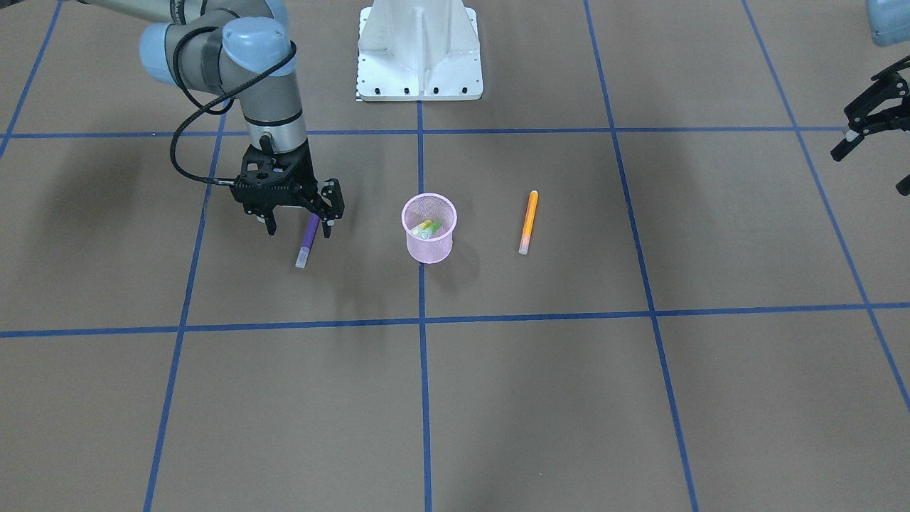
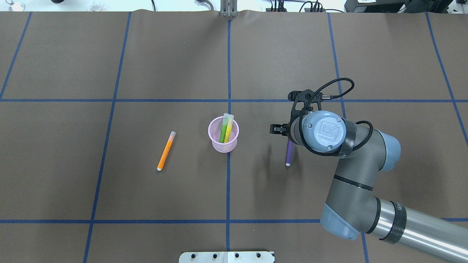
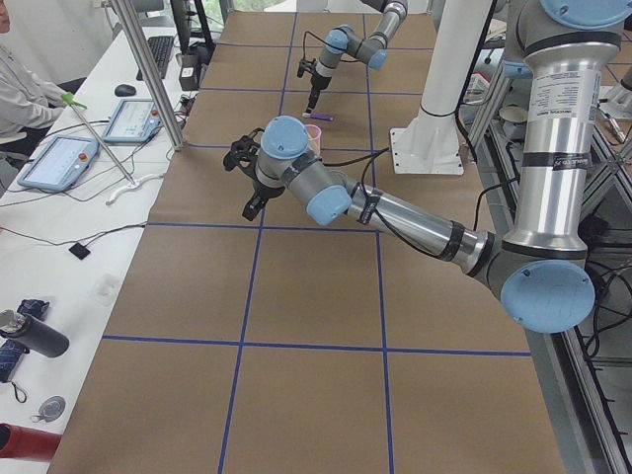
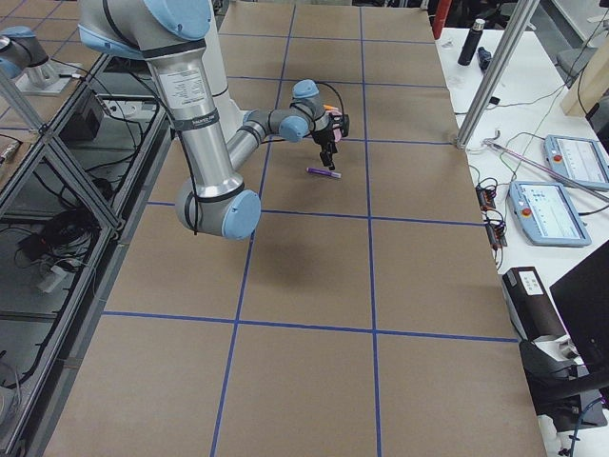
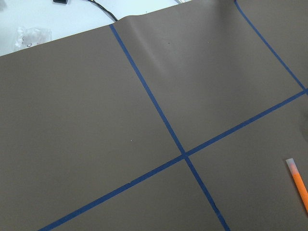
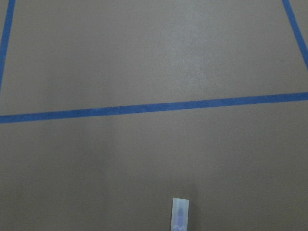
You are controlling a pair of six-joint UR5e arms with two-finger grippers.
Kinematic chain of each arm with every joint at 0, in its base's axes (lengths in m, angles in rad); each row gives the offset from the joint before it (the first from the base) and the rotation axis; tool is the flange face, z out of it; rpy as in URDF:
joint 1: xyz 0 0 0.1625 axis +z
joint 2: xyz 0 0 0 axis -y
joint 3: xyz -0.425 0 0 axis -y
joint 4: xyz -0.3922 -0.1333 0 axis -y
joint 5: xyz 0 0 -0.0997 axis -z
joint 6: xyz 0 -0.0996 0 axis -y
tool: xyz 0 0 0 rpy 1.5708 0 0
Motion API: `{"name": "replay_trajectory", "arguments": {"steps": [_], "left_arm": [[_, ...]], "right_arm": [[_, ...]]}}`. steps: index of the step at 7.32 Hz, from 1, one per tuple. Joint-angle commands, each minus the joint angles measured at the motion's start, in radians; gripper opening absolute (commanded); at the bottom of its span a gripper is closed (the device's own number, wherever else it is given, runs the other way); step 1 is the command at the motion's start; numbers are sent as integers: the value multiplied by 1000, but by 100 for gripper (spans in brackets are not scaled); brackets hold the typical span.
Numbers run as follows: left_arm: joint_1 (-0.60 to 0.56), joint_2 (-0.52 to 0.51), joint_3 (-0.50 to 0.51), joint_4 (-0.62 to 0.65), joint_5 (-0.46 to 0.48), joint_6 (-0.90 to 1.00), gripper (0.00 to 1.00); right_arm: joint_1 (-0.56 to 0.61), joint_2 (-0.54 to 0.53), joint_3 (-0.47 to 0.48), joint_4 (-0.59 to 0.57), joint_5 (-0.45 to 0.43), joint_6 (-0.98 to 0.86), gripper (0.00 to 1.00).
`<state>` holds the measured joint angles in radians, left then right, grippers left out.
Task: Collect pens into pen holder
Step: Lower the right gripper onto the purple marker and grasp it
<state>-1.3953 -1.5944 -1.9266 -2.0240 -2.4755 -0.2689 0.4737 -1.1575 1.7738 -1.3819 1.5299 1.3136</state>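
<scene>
Half done: the green pen (image 2: 222, 133) and yellow pen (image 2: 229, 130) stand in the pen holder (image 2: 218, 147) mid-counter. The orange pen (image 2: 165, 151) lies loose; the right gripper (image 1: 298, 229), jaws apart, is poised over the purple pen (image 2: 289, 155).

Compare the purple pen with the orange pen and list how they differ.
Colour: the purple pen is purple, the orange pen orange.
Side: the purple pen lies on the robot's right of the pen holder, the orange pen on its left.
Gripper: the right gripper hangs over the purple pen, jaws open; none is near the orange pen.
Both lie flat on the table, outside the holder.
</scene>
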Motion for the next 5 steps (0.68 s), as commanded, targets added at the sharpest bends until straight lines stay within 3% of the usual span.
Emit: {"name": "replay_trajectory", "arguments": {"steps": [1, 5], "left_arm": [[-1, 5, -11, -7, 1, 2, 100], [-2, 48, -37, -16, 36, 7, 100]], "right_arm": [[-15, -2, -48, 40, -11, 3, 74], [-24, -1, -60, 27, -13, 1, 56]]}}
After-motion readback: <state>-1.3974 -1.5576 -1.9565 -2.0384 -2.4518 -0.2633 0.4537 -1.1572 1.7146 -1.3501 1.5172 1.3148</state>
